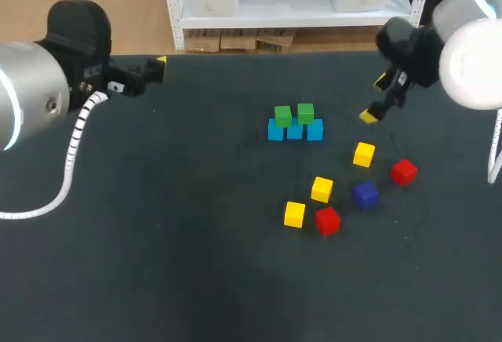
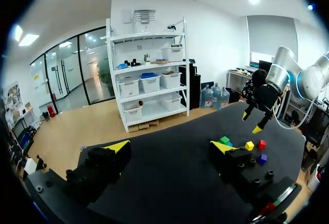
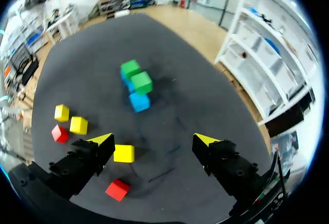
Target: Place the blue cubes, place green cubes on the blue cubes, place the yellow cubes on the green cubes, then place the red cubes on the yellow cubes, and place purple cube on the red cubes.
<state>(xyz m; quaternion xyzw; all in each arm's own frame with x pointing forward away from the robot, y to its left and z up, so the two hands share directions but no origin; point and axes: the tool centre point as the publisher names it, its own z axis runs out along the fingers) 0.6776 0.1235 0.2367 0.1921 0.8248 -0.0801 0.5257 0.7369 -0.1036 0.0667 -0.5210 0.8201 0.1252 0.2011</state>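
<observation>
Right wrist view shows the right gripper (image 3: 154, 141) spread wide and empty, with the nearest yellow cube (image 3: 124, 153) on the table ahead, close to one finger, while the left gripper (image 2: 170, 147), also parted, is far away.

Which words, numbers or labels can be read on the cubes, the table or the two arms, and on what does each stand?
No text can be read.
The blue cubes, green cubes, yellow cubes, red cubes and purple cube have plain faces, no print.
The table has no print.
The left arm has small pale marks on its black wrist, too small to read.
</observation>
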